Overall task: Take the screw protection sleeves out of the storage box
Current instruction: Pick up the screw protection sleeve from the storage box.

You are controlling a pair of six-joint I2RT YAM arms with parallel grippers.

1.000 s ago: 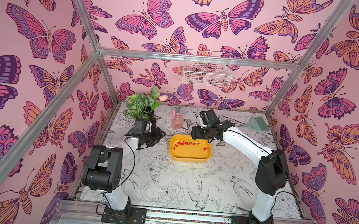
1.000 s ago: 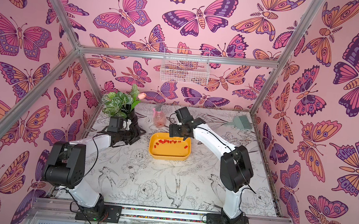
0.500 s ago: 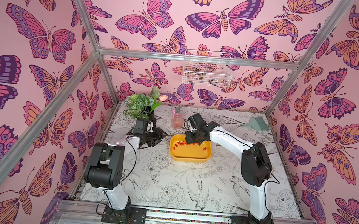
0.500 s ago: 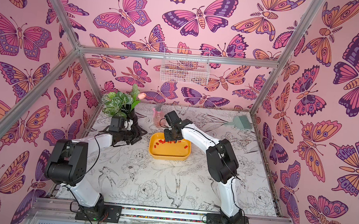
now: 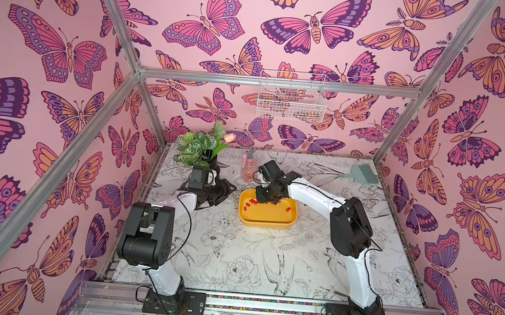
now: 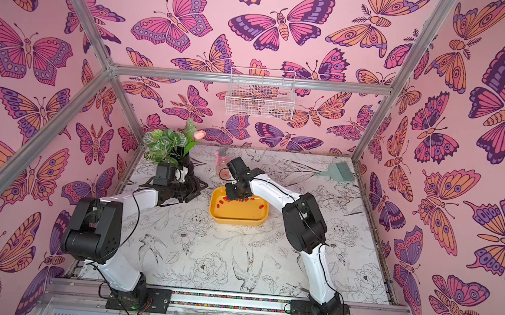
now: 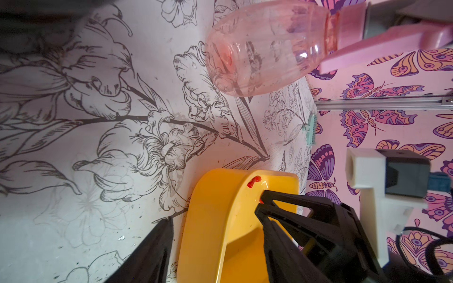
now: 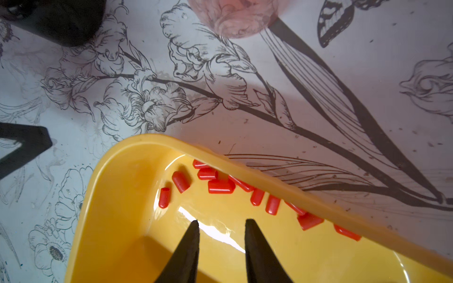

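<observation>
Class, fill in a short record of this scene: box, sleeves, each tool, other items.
Storage box: yellow, on the table
Sleeves: red, in the box, mostly along one long wall
Right tool: open, empty, tips over the box floor
Left tool: open, empty, outside the box
Other items: pink spray bottle, potted plant

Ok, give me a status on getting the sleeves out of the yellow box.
Done: nothing that shows; no red cap lies on the table. In hand: the right gripper is down inside the storage box, jaws apart and empty, tips short of the sleeves lined along one wall. The left gripper sits open beside the box. Left: every sleeve visible has yet to come out.
</observation>
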